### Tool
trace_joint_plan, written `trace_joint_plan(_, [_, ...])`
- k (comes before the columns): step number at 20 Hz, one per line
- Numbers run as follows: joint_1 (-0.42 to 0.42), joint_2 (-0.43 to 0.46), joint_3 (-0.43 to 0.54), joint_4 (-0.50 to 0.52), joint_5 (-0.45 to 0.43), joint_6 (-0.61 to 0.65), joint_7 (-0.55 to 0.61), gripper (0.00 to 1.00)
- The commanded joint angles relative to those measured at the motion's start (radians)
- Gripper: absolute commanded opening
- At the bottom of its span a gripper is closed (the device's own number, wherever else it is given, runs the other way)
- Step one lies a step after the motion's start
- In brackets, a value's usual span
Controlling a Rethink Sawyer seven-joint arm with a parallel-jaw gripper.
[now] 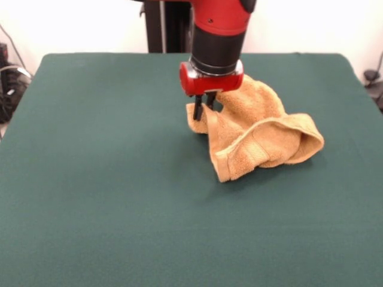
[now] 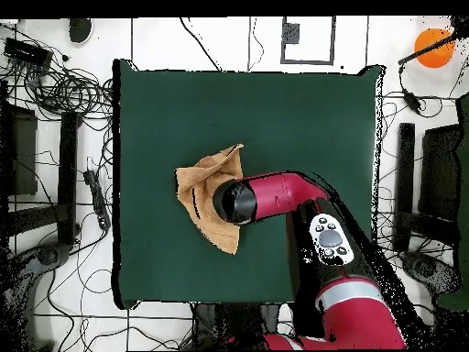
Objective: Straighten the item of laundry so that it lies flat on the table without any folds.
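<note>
The golden-orange towel (image 1: 257, 134) lies crumpled and folded over itself a little right of the middle of the dark green table (image 1: 90, 179). My gripper (image 1: 203, 109) comes straight down on the towel's left edge, and its black fingers are shut on a raised fold of that edge. In the overhead view the towel (image 2: 203, 188) shows as a bunched shape left of the table's (image 2: 302, 110) centre. There the arm's wrist (image 2: 234, 202) covers part of the towel and hides the fingers.
The red and black arm reaches in from the pedestal side over the table (image 2: 311, 229). Cables and stands (image 2: 64, 92) lie on the floor around the table. An orange round object (image 2: 432, 44) sits off the table's corner.
</note>
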Motion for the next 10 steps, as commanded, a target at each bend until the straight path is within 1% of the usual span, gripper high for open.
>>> trace_joint_plan(1, [0.005,0.031,0.071,-0.014,-0.032,-0.032,-0.029,0.00])
trace_joint_plan(10, [0.007,0.030,0.071,-0.018,-0.026,-0.016,-0.030,0.00])
